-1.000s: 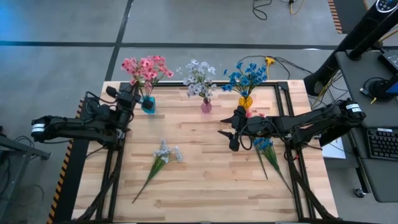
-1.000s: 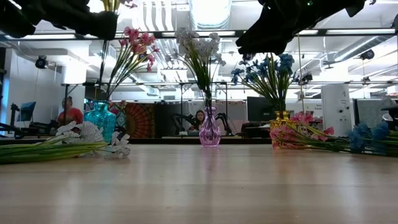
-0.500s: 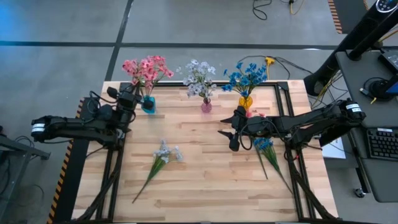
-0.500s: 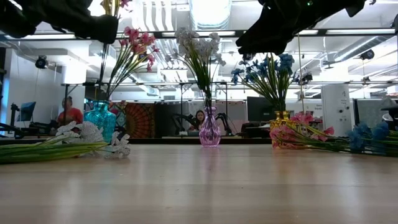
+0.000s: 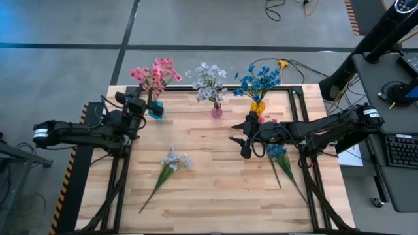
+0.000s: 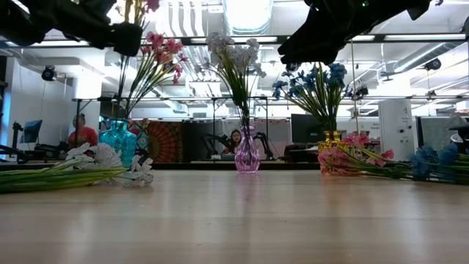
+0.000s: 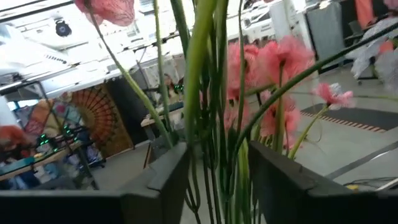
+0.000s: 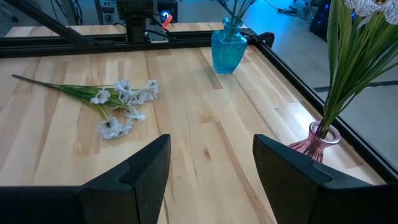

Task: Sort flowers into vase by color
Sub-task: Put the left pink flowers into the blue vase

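Left claw (image 7: 214,180) first: its jaws stand apart with the green stems of the pink spray (image 7: 264,62) running up between them — parted enough that I read this as a release, not a grip. Just beyond and below it is the teal vase (image 5: 155,109), and the pink blooms rise over the claw. In my view the spray is already seated in that vase and the step in hand is letting go.

What could go wrong: the stems sit close to both fingers, so a pull-back that is not clean could snag one and drag the spray out, or tip the vase.

Farther off, the white spray (image 5: 171,164) lies flat on the desk (image 5: 215,196), apart from the left claw and not yet sorted. The pink vase (image 5: 216,111) with white blooms and the yellow vase (image 5: 258,106) with blue ones stand along the far edge.

The right claw (image 8: 208,180) hangs open mid-desk, holding nothing — loose pink and blue sprays (image 5: 277,151) lie just beside it.
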